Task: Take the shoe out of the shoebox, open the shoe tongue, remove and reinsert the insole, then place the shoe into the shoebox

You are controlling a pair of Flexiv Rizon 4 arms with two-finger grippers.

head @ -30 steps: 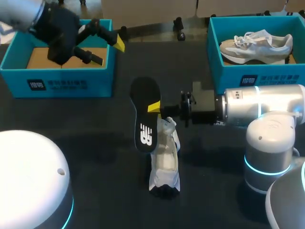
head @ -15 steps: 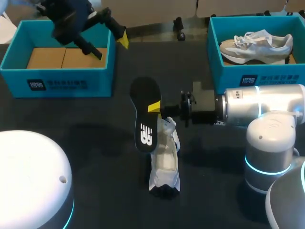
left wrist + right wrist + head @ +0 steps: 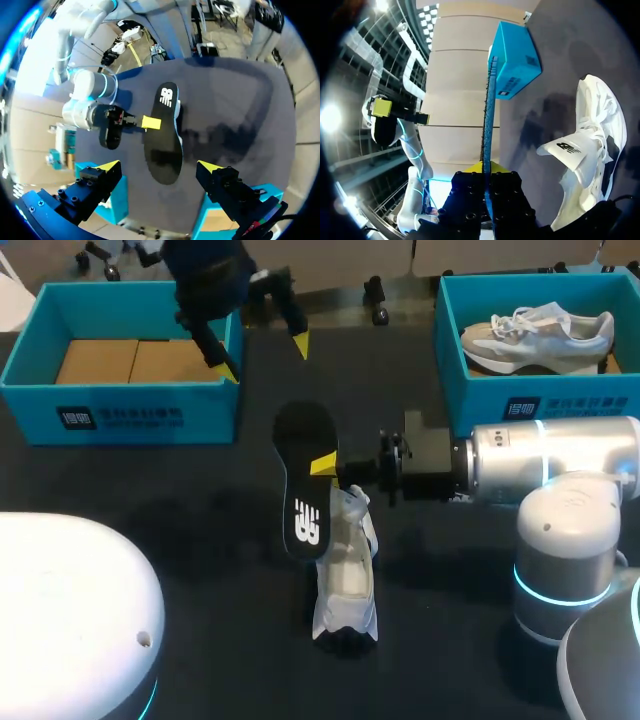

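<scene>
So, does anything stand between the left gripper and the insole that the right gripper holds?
Nothing visible does. The open left gripper hangs beside the left blue box, and only open space lies between it and the insole, which the right gripper clamps by the shoe.

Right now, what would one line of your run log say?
right gripper shut on insole | left gripper open, empty | shoe on table

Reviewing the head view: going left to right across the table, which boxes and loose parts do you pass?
An open blue shoebox lined with brown cardboard → black insole → second blue shoebox holding a white lace-up sneaker.
</scene>
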